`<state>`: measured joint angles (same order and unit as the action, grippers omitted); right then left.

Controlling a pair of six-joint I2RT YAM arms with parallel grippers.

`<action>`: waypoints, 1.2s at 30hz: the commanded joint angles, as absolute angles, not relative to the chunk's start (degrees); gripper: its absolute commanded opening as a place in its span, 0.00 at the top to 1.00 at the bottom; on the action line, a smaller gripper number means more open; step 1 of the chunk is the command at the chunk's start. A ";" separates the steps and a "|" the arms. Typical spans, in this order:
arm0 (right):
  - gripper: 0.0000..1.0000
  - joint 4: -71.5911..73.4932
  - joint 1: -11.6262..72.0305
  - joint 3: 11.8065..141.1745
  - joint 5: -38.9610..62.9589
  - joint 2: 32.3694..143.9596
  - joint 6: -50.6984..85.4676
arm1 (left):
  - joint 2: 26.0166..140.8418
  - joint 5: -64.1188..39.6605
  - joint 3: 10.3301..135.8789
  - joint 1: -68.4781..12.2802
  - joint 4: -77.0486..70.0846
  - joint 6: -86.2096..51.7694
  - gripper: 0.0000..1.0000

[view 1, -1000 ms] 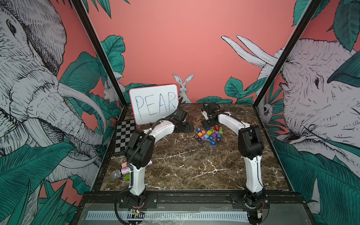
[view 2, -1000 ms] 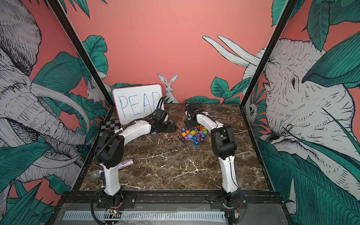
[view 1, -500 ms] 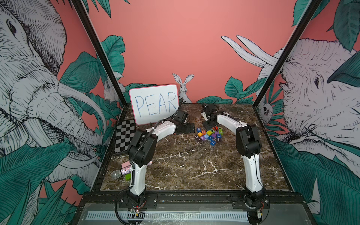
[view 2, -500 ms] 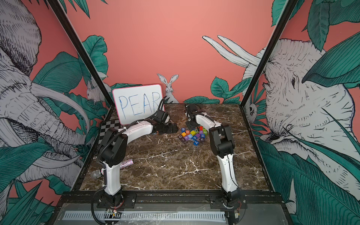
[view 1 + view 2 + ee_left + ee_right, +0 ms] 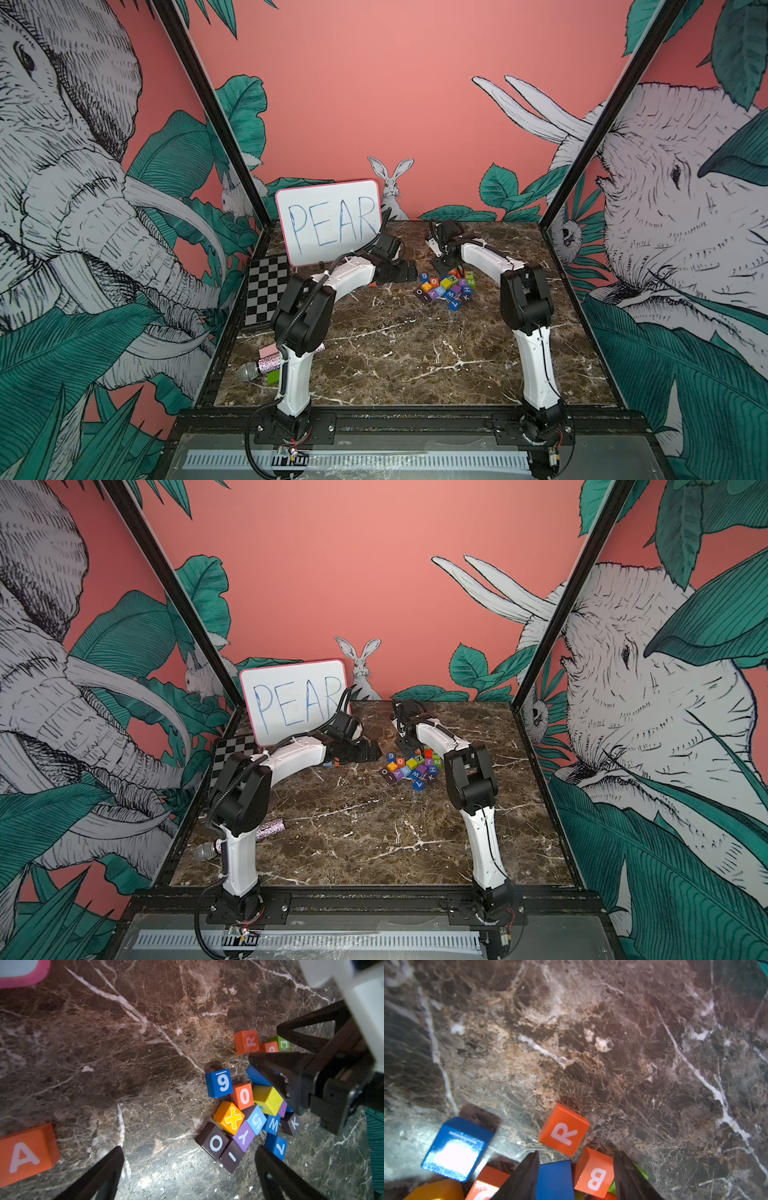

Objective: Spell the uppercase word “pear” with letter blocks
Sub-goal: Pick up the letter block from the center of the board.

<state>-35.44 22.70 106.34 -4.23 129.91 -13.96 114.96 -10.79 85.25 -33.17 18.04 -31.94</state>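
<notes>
Right gripper [image 5: 577, 1152]: shifted slightly; jaws half-open astride blue block [image 5: 555, 1178], B block [image 5: 593, 1176]; hold unclear. Left gripper [image 5: 190, 1159]: wide, empty. R pick likely.

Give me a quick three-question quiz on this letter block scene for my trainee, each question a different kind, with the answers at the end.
1. True or false: the orange A block lies inside the pile of letter blocks.
2. Multiple choice: the jaws of the left gripper are (a) open with nothing between them, (b) shut on a block, (c) shut on a marker.
3. Fill in: in the right wrist view, the red-orange block nearest the R block shows the letter ___.

Key: 1 false, it lies apart on the marble; 2 a; 3 B.
</notes>
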 commanded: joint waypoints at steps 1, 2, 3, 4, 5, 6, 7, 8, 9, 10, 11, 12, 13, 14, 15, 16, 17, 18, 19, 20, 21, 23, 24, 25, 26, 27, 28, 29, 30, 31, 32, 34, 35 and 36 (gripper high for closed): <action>0.41 -36.07 22.41 106.41 -3.45 129.18 -18.94 | 114.79 -11.26 86.83 -32.81 18.99 -32.33 0.01; 0.40 -35.83 22.41 106.06 -3.43 129.12 -19.51 | 114.70 -11.22 86.79 -32.78 19.01 -32.19 0.01; 0.40 -35.65 22.46 105.85 -3.40 129.11 -19.92 | 114.61 -11.09 86.75 -32.76 19.02 -32.13 0.01; 0.39 -35.48 22.41 105.50 -3.49 129.10 -20.24 | 114.46 -10.99 86.58 -32.78 18.75 -32.00 0.01; 0.39 -35.49 22.41 105.39 -3.57 129.18 -20.59 | 114.35 -10.99 86.33 -32.78 18.49 -32.09 0.01; 0.39 -35.60 22.41 105.47 -3.69 129.36 -20.77 | 114.26 -10.90 86.10 -32.75 18.31 -32.16 0.01; 0.39 -35.77 22.41 105.69 -3.95 129.62 -21.06 | 114.18 -10.90 85.80 -32.78 17.98 -32.35 0.01; 0.39 -35.99 22.41 105.88 -4.17 129.88 -21.31 | 114.17 -10.98 85.63 -32.77 17.69 -32.51 0.01; 0.39 -36.13 22.41 106.04 -4.38 130.20 -21.41 | 114.08 -11.18 85.39 -32.77 17.44 -32.67 0.01; 0.39 -36.23 22.41 106.29 -4.64 130.46 -21.51 | 114.08 -11.16 85.22 -32.76 17.38 -32.78 0.01; 0.39 -36.26 22.41 106.37 -4.81 130.69 -21.48 | 114.08 -11.19 85.10 -32.78 17.36 -32.80 0.01; 0.40 -36.15 22.41 106.48 -4.98 130.78 -21.52 | 114.00 -11.19 85.07 -32.78 17.33 -32.84 0.01; 0.40 -35.92 22.41 106.36 -4.95 130.86 -21.44 | 113.95 -11.16 84.99 -32.78 17.33 -32.87 0.01; 0.40 -35.70 22.41 106.29 -4.72 130.86 -21.28 | 113.91 -11.18 84.90 -32.72 17.31 -32.86 0.01; 0.40 -35.52 22.41 106.26 -4.56 130.89 -21.15 | 113.82 -11.17 84.82 -32.69 17.33 -32.87 0.01; 0.40 -35.43 22.41 106.26 -4.40 130.95 -21.08 | 113.82 -11.08 84.81 -32.74 17.39 -32.87 0.01; 0.40 -35.48 22.37 106.42 -4.42 131.11 -21.07 | 113.74 -11.08 84.73 -32.67 17.32 -32.87 0.01; 0.40 -35.50 22.41 106.56 -4.51 131.22 -21.05 | 113.73 -11.05 84.73 -32.58 17.42 -32.87 0.01; 0.40 -35.49 22.41 106.77 -4.63 131.47 -21.09 | 113.73 -11.10 84.73 -32.60 17.40 -32.87 0.01; 0.40 -35.54 22.41 107.03 -4.64 131.66 -21.08 | 113.65 -11.09 84.73 -32.52 17.45 -32.94 0.01; 0.40 -35.60 22.41 107.27 -4.58 131.95 -21.01 | 113.66 -11.08 84.73 -32.52 17.47 -32.96 0.01; 0.40 -36.07 22.41 108.30 -4.80 132.65 -20.97 | 113.58 -11.08 84.73 -32.48 17.41 -33.06 0.01; 0.40 -36.28 22.40 108.68 -4.94 132.98 -20.89 | 113.61 -11.08 84.72 -32.51 17.41 -33.00 0.01; 0.40 -36.54 22.41 109.21 -5.27 133.39 -20.84 | 113.56 -11.07 84.64 -32.52 17.49 -33.05 0.01; 0.40 -36.86 22.37 109.79 -5.37 133.77 -20.83 | 113.60 -11.10 84.69 -32.50 17.54 -33.05 0.01; 0.40 -37.13 22.32 110.24 -5.35 134.08 -20.84 | 113.48 -11.07 84.56 -32.48 17.53 -33.04 0.01; 0.40 -37.42 22.29 110.79 -5.28 134.44 -20.81 | 113.47 -11.05 84.55 -32.43 17.56 -33.05 0.01; 0.40 -37.64 22.25 111.31 -5.11 134.72 -20.78 | 113.47 -11.08 84.54 -32.45 17.53 -33.05 0.01; 0.40 -37.78 22.19 111.77 -5.04 134.95 -20.76 | 113.47 -11.16 84.64 -32.43 17.56 -33.08 0.01; 0.40 -38.02 22.24 112.32 -4.86 135.29 -20.77 | 113.49 -11.23 84.73 -32.43 17.55 -33.01 0.01; 0.40 -38.33 22.15 112.94 -4.82 135.61 -20.72 | 113.49 -11.25 84.88 -32.43 17.64 -33.02 0.01; 0.39 -38.97 21.94 114.38 -4.51 136.31 -20.65 | 113.47 -11.25 85.16 -32.43 17.76 -32.96 0.01; 0.39 -39.38 21.85 115.15 -4.13 136.68 -20.50 | 113.47 -11.25 85.33 -32.39 17.95 -32.88 0.01; 0.39 -39.82 21.75 115.97 -3.82 137.12 -20.43 | 113.47 -11.22 85.46 -32.35 18.02 -32.87 0.01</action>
